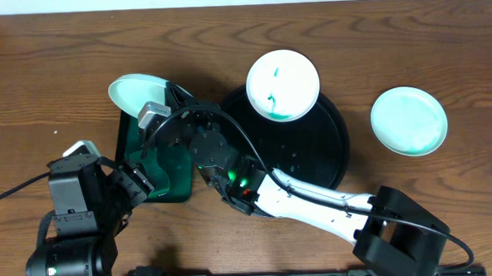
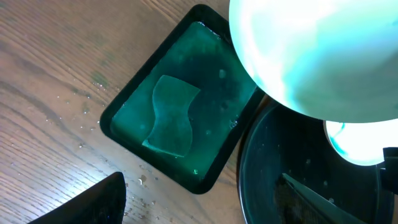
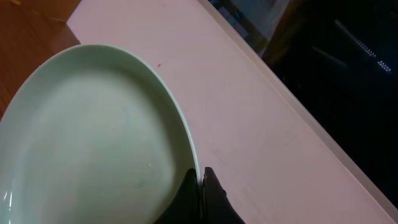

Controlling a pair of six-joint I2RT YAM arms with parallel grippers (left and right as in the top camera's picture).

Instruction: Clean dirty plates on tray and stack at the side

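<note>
One plate (image 3: 93, 143) is pinched at its rim by the closed right gripper (image 3: 200, 177), tilted over the far end of the green tray (image 2: 107, 119). The left gripper (image 2: 205, 202), wide open, is nearer the sponge (image 2: 169, 115) lying below it, long axis along that tray. A streaked plate (image 1: 283, 85) sits on the black tray (image 1: 334, 151).

Overhead: bright, even — soft sheen on the tray (image 1: 325, 147), weak shadows beside it.
Left wrist: plate (image 2: 323, 56) over the tray glares white, blurred.
Right wrist: dimmer; near plate edge soft.
</note>
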